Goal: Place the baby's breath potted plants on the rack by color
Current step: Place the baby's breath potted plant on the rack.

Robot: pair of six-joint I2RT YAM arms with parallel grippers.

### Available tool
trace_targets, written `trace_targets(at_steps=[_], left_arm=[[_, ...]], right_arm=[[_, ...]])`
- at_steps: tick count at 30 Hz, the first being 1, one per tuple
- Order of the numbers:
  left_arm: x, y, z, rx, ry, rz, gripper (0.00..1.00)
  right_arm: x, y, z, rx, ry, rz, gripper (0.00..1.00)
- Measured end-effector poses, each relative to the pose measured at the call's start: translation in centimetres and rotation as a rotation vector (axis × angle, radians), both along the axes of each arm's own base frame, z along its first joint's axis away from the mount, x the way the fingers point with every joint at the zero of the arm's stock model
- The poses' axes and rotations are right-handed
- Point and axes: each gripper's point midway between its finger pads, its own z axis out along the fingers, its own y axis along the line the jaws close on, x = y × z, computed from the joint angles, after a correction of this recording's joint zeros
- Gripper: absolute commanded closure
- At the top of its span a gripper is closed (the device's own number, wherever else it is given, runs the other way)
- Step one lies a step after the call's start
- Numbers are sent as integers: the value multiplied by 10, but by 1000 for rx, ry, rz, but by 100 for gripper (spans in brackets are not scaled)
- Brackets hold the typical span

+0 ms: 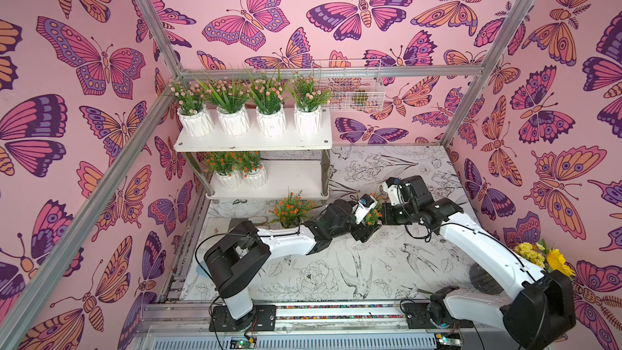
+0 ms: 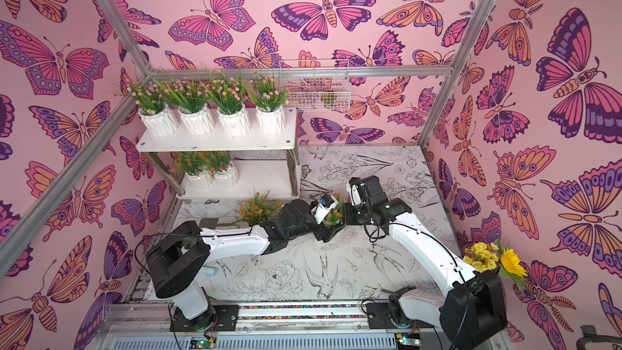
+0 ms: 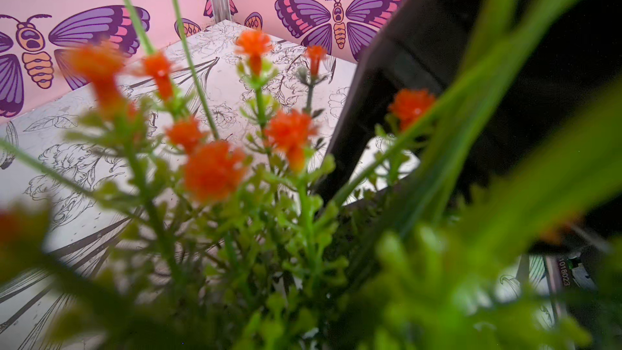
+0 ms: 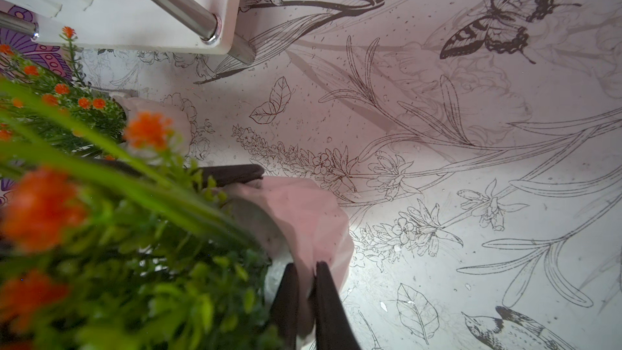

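Right gripper (image 4: 306, 265) is pinched on the rim of an orange baby's breath pot (image 4: 303, 217) at the middle of the bench (image 1: 387, 264); the left gripper (image 1: 369, 231) sits at its far side, and I cannot tell if it is clamped. Secure one firm hold, keep the pot upright, then carry it toward eleven o'clock to the lower board of the rack (image 1: 289, 176)

- Orange-bloomed plant (image 1: 373, 214), between the arms: pot hidden in both top views by the left end effector (image 1: 369, 228); foliage blurred across the left wrist view.
- Left end effector: fingers buried in that foliage, spacing unreadable.
- Right end effector (image 4: 304, 286): fingers nipping the pot's rim, cut off by the picture's edge.
- Second orange plant (image 1: 291, 208), on the tabletop (image 1: 387, 274): pot mostly behind the left arm (image 1: 286, 240).
- Wire basket (image 1: 350, 102): contents too small to identify.
- Sunflower bunch (image 1: 545, 257): base behind the right arm (image 1: 478, 240).
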Motion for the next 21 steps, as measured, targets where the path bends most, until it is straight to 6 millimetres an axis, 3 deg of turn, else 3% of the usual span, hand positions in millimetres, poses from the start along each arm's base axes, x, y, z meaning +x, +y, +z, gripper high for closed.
trace_targets(at_steps=[6, 11, 15, 21], left_arm=[[0, 0, -2, 8, 4, 0, 29], [0, 8, -16, 61, 37, 16, 29], [3, 15, -24, 92, 57, 34, 29], [8, 26, -25, 123, 73, 65, 29]], right_arm=[[-1, -2, -1, 13, -9, -11, 85], [5, -11, 14, 38, -62, -47, 78], [7, -22, 24, 55, -103, -83, 77], [5, -37, 22, 56, -116, -128, 77]])
